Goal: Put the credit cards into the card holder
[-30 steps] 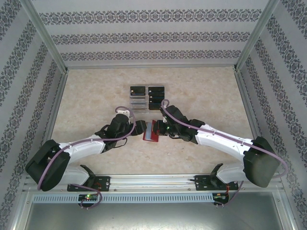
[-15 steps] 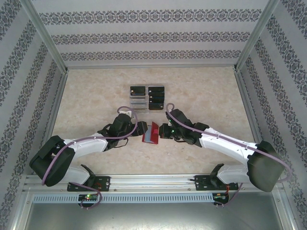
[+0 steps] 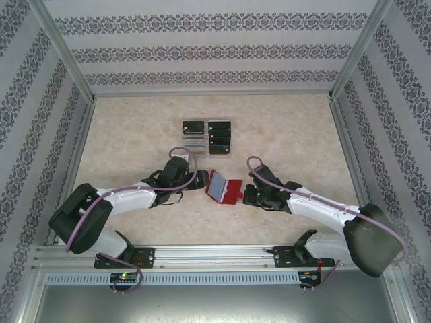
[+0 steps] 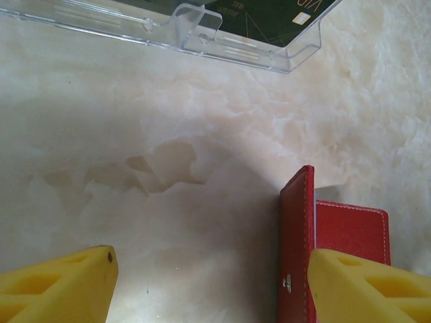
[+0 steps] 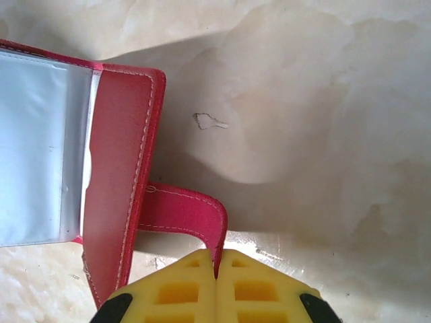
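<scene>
Patterned wallpaper is lining the walls around a pale, marbled tabletop (image 3: 289, 128). Near its middle, slightly toward the near edge, the red card holder (image 3: 224, 189) is lying open between the two arms. Its greyish pocket side is facing up, and the flap nearer the left arm is tilting upward.

The right gripper (image 3: 248, 195) is reaching in from the right edge's side. In the right wrist view its yellow fingers (image 5: 175, 291) are pressing together, clamping the end of the card holder's snap tab (image 5: 183, 211). The red cover (image 5: 124, 168) and a greyish pocket (image 5: 37, 148) are spreading out just beyond them.

The left gripper (image 3: 201, 179) is sitting just beside the raised flap. In the left wrist view its jaws are standing wide apart. One yellow finger (image 4: 57, 288) is showing at the lower left and the other (image 4: 370, 288) at the lower right. The flap (image 4: 298, 249), seen edge-on, is standing just inside the right-hand finger, and whether they are touching is unclear.

Between the card holder and the far edge, a clear plastic rack (image 3: 195, 146) is holding the black credit cards (image 3: 219, 126) in two columns. Its clear rim (image 4: 202, 30) and one dark card (image 4: 269, 13) are showing at the top of the left wrist view.
</scene>
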